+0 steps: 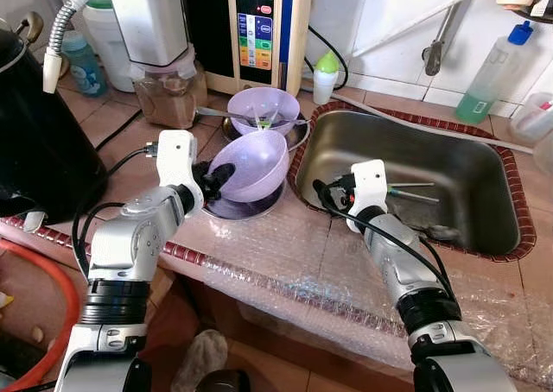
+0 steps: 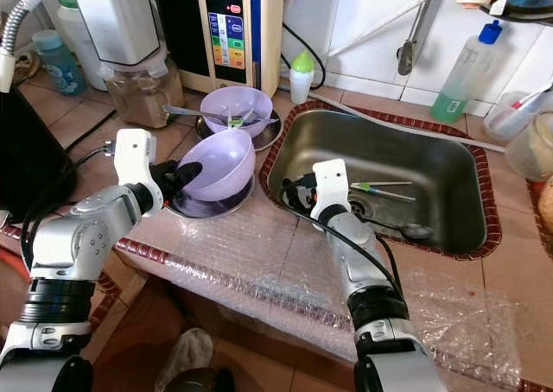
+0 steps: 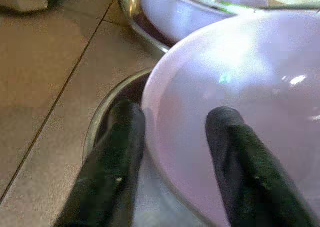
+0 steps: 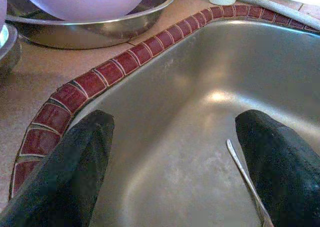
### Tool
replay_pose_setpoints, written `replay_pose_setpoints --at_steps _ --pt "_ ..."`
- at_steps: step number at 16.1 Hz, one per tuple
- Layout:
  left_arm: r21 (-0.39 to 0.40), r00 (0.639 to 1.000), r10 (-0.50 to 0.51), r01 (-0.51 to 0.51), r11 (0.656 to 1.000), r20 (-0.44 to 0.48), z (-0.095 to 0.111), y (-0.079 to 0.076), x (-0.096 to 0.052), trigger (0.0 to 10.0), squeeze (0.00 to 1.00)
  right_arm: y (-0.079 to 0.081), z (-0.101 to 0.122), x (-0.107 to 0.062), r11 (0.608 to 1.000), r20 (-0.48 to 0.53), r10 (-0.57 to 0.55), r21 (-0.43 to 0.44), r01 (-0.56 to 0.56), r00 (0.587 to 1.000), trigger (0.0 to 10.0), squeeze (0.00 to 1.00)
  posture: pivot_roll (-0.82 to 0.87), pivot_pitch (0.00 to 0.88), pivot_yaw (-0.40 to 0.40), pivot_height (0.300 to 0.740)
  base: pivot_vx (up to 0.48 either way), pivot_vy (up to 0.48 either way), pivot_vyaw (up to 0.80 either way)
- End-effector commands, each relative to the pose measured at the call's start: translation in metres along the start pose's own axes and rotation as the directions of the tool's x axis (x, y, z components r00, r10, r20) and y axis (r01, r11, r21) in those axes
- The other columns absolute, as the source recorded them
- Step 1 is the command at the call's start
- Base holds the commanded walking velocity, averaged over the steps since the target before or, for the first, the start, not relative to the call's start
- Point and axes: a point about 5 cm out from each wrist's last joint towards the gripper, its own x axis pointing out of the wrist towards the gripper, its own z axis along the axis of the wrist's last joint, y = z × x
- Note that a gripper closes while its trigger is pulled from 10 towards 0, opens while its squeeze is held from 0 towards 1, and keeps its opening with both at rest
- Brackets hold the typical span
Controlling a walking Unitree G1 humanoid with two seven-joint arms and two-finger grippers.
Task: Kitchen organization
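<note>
Tilted purple bowl [image 1: 251, 165] hides most of the steel dish [image 1: 259, 207] under it, black kettle [image 1: 34, 133] is cut off at frame left, panel labels on the dispenser [image 1: 256, 21] are too small to read.

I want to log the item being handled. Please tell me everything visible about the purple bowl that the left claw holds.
The purple bowl looks like glossy, pale lilac plastic, round and deep, apparently empty. It is tilted, its opening facing up and away from the sink, and sits in a shallow steel dish on the tiled counter. The left claw pinches its rim, one finger inside, one outside.
</note>
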Motion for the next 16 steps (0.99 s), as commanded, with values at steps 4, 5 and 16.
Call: replay_pose_setpoints --at_steps 4,5,16 --pt "-0.017 0.999 0.039 -0.039 0.999 -0.003 0.001 0.010 -0.003 0.0 0.00 -0.001 0.002 -0.001 1.000 0.008 -0.004 -0.013 0.004 1.000 10.0 0.00 0.06 0.000 0.045 0.740 0.000 0.000 0.00" --pt "-0.024 0.999 0.052 -0.052 0.998 -0.003 0.000 0.012 -0.004 0.0 0.00 -0.001 0.002 0.000 1.000 0.008 -0.001 -0.014 0.002 1.000 10.0 0.00 0.06 0.000 0.045 0.740 0.000 0.000 0.00" --pt "-0.044 0.990 0.102 -0.099 0.994 0.095 0.009 0.017 -0.006 0.0 0.00 -0.001 0.023 0.002 0.999 0.128 0.005 0.047 -0.011 0.992 10.0 0.00 0.06 0.000 0.038 0.740 0.000 0.000 0.00"
